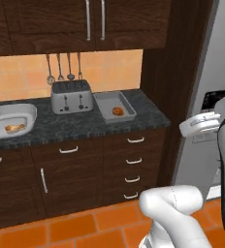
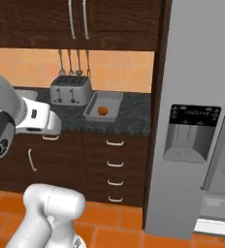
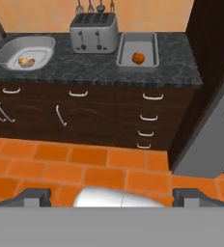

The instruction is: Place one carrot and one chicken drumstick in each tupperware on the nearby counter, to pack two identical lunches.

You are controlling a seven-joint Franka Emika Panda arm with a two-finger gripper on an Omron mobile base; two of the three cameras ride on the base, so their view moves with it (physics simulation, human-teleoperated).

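A dark stone counter (image 1: 80,123) runs along a kitchen wall. At its right end, just right of a silver toaster (image 1: 71,96), sits a rectangular tub (image 1: 114,106) holding one drumstick (image 1: 118,111). Near the left edge a rounded tub (image 1: 10,119) holds another drumstick (image 1: 14,128). I can make out no carrot in either, though the tubs look small from here. The gripper (image 3: 112,197) hangs well back over the orange floor, jaws spread wide and empty. The risk: with two tubs, both carrots could land in one, leaving the lunches unequal.
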